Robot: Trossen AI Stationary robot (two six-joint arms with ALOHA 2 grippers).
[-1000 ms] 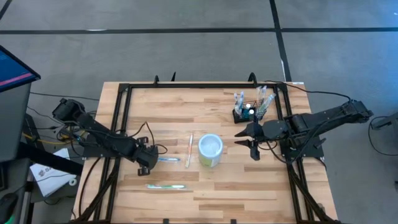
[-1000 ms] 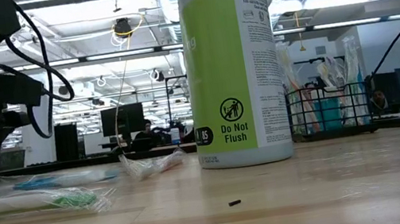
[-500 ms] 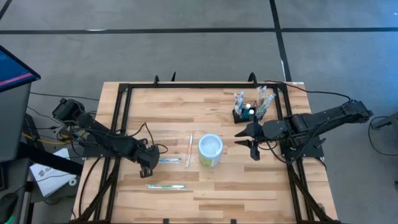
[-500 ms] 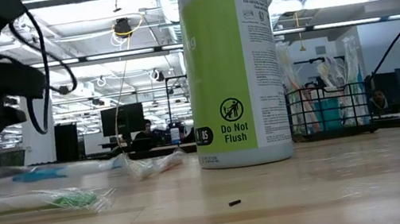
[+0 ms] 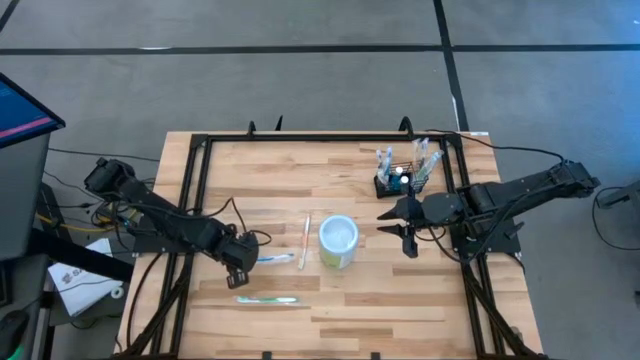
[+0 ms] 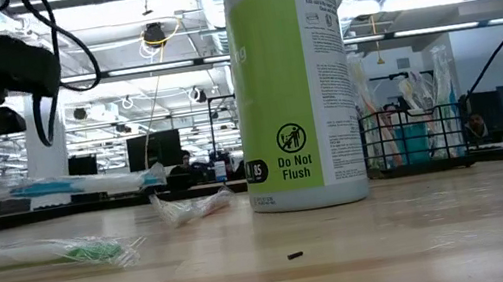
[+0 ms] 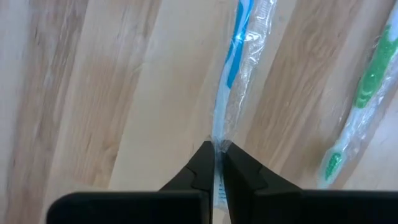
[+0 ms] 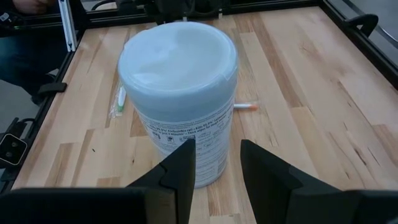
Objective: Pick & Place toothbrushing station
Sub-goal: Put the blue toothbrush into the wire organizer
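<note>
The toothbrushing station is a small black wire basket (image 5: 402, 180) at the far right, with several wrapped brushes standing in it; it also shows in the low view (image 6: 414, 144). My left gripper (image 5: 240, 263) is at the table's left, shut on a blue toothbrush in a clear wrapper (image 5: 274, 258), which shows lifted in the low view (image 6: 86, 184). My right gripper (image 5: 404, 226) hovers open, right of a white-and-green round canister (image 5: 338, 241), with nothing between its fingers (image 8: 214, 163). My left gripper pinches the left end of the blue toothbrush's clear wrapper (image 7: 217, 144) between its two fingertips. The fingers come from above, pointing down. The toothbrush sticks out from them toward the canister, about level and clear of the table (image 6: 116, 181).
A green wrapped toothbrush (image 5: 267, 299) lies nearer the front edge, and a pale one (image 5: 304, 240) lies just left of the canister. A black frame (image 5: 196, 190) runs along the table's edges. Bare wood lies at the front right (image 5: 400, 300).
My left gripper has risen with the blue toothbrush. The toothbrush lay on the wood before; now it hangs about level, clear of the table. The green toothbrush has stayed where it was.
</note>
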